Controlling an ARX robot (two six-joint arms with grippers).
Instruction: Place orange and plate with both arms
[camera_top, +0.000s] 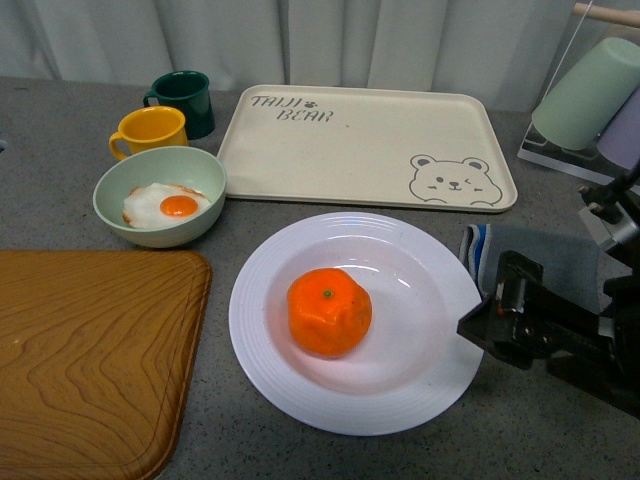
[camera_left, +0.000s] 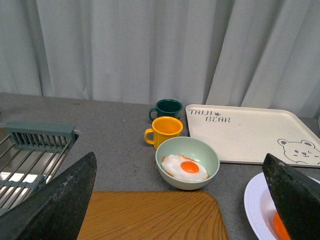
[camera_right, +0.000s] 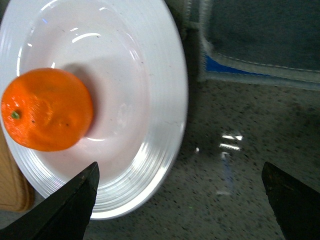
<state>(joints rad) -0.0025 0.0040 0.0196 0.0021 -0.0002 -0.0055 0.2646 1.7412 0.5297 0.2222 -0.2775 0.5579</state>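
In the front view the orange (camera_top: 330, 311) is seen sitting in the well of the plate (camera_top: 300, 395), a bit left of center, so the fruit half of the job can probably be counted as done. The right gripper (camera_top: 478, 325) is moving low at the plate's right rim, next to a folded cloth (camera_top: 478, 255), which is read as a setup for a rim grab. Whether the rim is touched can't be told from here. In the left wrist view the left gripper (camera_left: 177, 210) is held up off the counter, fingers spread wide with nothing between them, over the edge of the wooden board (camera_left: 150, 217). Only the plate's edge and a sliver of orange are caught beside one finger, so that arm is judged to be out of the action for now. In the right wrist view the right gripper is shown wide open and empty too, with the rim lying between the fingers, closer to one. It's likely lined up so the rim can be pinched and the plate carried off, maybe to the bear tray (camera_top: 360, 140).
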